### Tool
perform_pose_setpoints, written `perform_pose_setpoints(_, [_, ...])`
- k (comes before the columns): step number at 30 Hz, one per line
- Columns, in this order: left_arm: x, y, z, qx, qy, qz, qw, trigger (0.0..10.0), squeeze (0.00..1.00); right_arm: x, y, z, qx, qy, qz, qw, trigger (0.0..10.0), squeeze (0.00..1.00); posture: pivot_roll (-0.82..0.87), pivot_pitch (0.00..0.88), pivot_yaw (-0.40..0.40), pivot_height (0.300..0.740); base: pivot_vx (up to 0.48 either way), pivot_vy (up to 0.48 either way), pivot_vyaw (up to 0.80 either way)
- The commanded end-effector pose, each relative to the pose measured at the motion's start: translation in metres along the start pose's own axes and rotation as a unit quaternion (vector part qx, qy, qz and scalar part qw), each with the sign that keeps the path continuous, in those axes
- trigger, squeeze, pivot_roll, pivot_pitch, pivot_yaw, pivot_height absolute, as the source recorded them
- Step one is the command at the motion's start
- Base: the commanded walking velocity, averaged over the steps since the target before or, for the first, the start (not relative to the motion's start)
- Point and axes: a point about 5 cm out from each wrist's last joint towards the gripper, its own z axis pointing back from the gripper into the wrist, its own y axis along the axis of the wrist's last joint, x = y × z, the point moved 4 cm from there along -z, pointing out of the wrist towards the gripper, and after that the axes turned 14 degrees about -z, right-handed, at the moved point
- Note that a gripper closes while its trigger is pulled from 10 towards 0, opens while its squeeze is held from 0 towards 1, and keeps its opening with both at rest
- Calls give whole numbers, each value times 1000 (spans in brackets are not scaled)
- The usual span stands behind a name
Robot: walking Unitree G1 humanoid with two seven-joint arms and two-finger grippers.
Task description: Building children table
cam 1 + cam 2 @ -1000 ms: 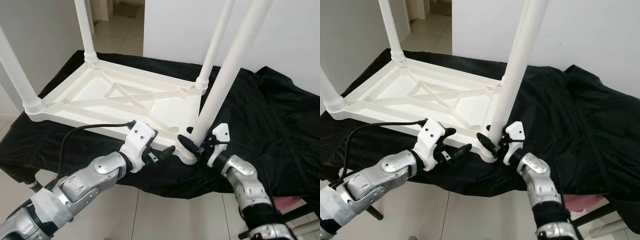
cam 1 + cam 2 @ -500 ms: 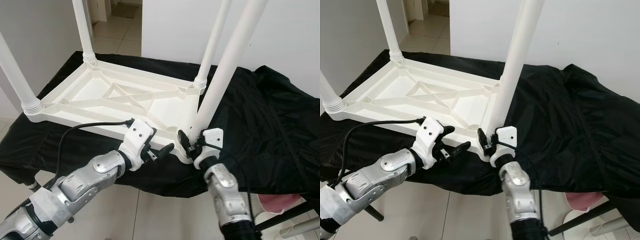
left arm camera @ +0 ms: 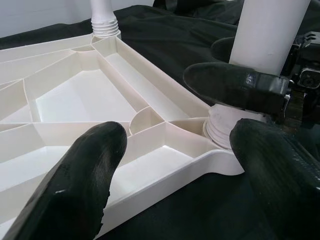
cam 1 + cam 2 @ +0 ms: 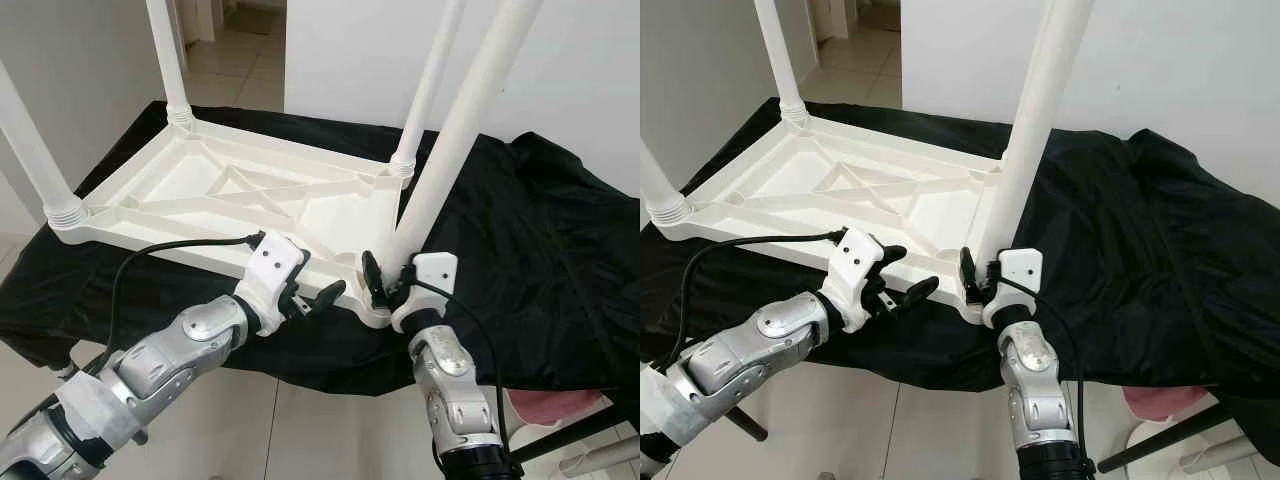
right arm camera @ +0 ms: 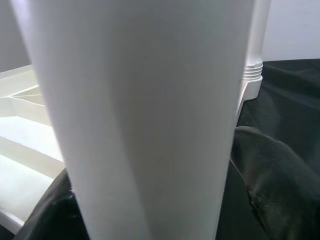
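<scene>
White hollow plastic, light but slick: my right gripper clamps the leg low by its socket, left gripper open beside the table.

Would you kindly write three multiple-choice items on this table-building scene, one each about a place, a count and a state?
1. Where does the upturned table top lie?
A. on a black cloth
B. on a wooden bench
C. on a red mat

2. How many white legs stand up from the table top?
A. two
B. three
C. four

3. What is the right gripper doing?
A. hanging idle by the floor
B. gripping the near leg at its base
C. holding a screwdriver

Answers:
1. A, the black cloth spreads under the whole top.
2. C, one leg rises at each corner, the near leg being the closest.
3. B, its black fingers close round that leg just above the socket, while the left gripper is open beside the near edge.
</scene>
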Motion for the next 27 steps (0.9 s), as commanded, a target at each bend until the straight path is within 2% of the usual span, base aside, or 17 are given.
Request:
perform_pose_setpoints(1, [35,6,9,46,-207,-7,977,10000,0,2,3,3,4,5,-4,1000,10000,1000,-5,0,-73,740,0,0,0])
perform_pose_setpoints(4, [37,6,9,46,-207,-7,977,10000,0,2,7,6,5,21,-3,1000,10000,1000,-6,0,-74,740,0,0,0])
perform_pose_setpoints(7, [39,4,9,45,-209,-5,977,10000,0,5,5,11,-13,71,-8,997,10000,1000,-9,0,-76,740,0,0,0])
perform_pose_setpoints(12, [41,3,9,44,-212,-3,976,10000,0,8,4,12,-29,108,-8,994,10000,1000,-11,0,-76,740,0,0,0])
perform_pose_setpoints(13, [42,3,9,44,-213,-3,976,10000,0,10,3,12,-38,123,-4,992,10000,937,-12,0,-75,740,0,0,0])
perform_pose_setpoints(14, [42,3,9,44,-213,-3,976,10000,0,10,3,12,-38,123,-4,992,10000,937,-12,0,-75,740,0,0,0])
perform_pose_setpoints(15, [43,2,9,43,-216,-4,976,10000,0,11,1,11,-51,148,-1,988,10000,0,-11,0,-76,740,0,0,0])
perform_pose_setpoints(16, [44,2,9,41,-217,-6,975,10000,0,14,-1,10,-64,168,5,984,10000,0,-6,0,-78,740,0,0,0])
perform_pose_setpoints(24, [46,0,10,39,-218,-9,975,10000,0,20,-5,1,-94,215,27,972,10000,0,11,0,-91,740,0,0,0])
perform_pose_setpoints(25, [46,0,10,38,-215,-9,976,10000,0,20,-7,-5,-107,234,33,966,4549,0,17,0,-95,740,0,0,0])
perform_pose_setpoints(27, [47,0,10,38,-214,-9,976,10000,0,20,-8,-6,-110,239,34,964,4549,0,17,0,-95,740,0,0,0])
